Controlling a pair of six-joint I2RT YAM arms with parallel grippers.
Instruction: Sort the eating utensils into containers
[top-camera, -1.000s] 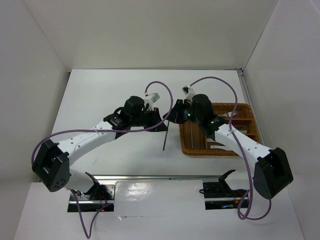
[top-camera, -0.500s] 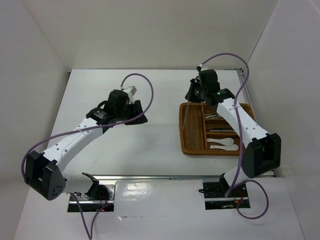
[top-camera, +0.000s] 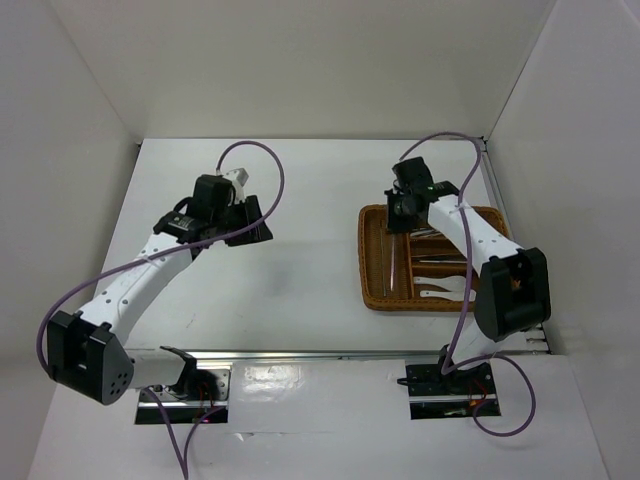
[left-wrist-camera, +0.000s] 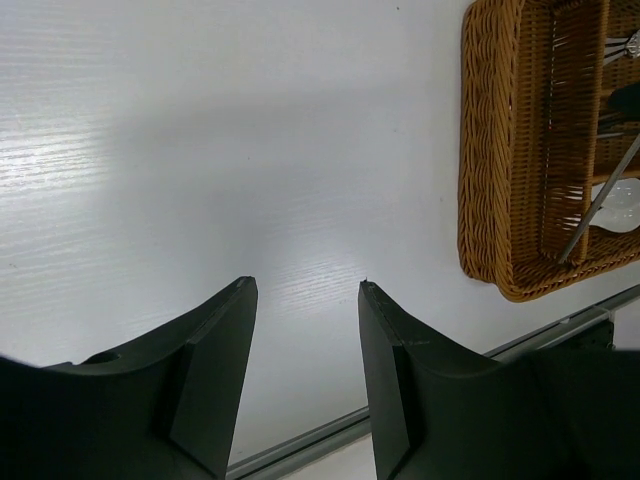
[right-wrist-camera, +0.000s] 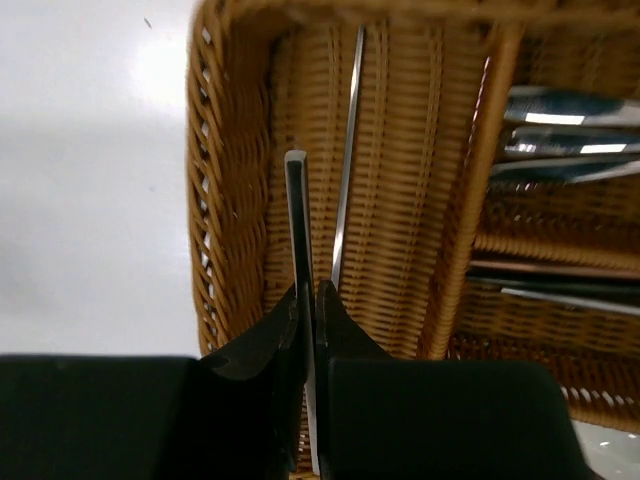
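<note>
The brown wicker tray (top-camera: 366, 262) lies at the right of the table. My right gripper (top-camera: 401, 214) is over the far end of its long left slot, shut on a thin dark chopstick (right-wrist-camera: 297, 215) that points down into the slot. A second chopstick (right-wrist-camera: 347, 150) lies in that slot. Silver forks (right-wrist-camera: 560, 130) lie in a far short compartment, and two white spoons (top-camera: 446, 288) lie in near ones. My left gripper (top-camera: 250, 228) is open and empty over bare table to the left; in its wrist view (left-wrist-camera: 305, 290) the tray (left-wrist-camera: 485, 150) shows at the upper right.
White walls enclose the table on the left, back and right. A metal rail (top-camera: 330, 356) runs along the near edge by the arm bases. The purple cables loop above both arms.
The left gripper has let go of the chopstick and drawn back to the left. The right gripper has carried the chopstick from the table's middle to over the tray's long slot.
</note>
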